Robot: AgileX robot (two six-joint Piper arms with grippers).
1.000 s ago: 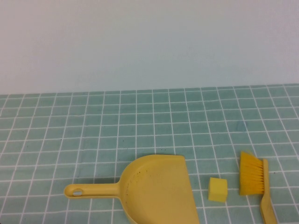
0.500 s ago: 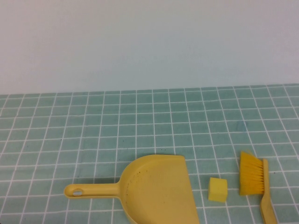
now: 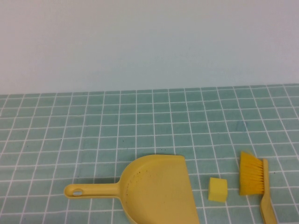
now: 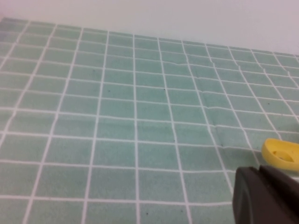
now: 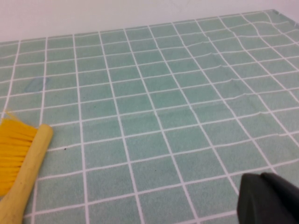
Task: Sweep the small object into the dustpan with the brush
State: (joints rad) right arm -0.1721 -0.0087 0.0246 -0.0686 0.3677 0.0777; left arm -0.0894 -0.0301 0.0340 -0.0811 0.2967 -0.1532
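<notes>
A yellow dustpan (image 3: pixel 159 189) lies flat near the table's front, its long handle with a hole (image 3: pixel 77 191) pointing left. Just right of its mouth sits the small pale yellow cube (image 3: pixel 217 189). Right of the cube lies the brush (image 3: pixel 254 179), orange-yellow bristles toward the cube, slim handle running to the front edge. Neither arm shows in the high view. My left gripper (image 4: pixel 266 196) is shut and empty, close to the dustpan handle's end (image 4: pixel 280 155). My right gripper (image 5: pixel 268 200) is shut and empty, off to the side of the brush (image 5: pixel 23 163).
A green tablecloth with a white grid (image 3: pixel 149 126) covers the table up to a plain pale wall (image 3: pixel 149 42). The cloth shows slight wrinkles (image 5: pixel 233 70) in the right wrist view.
</notes>
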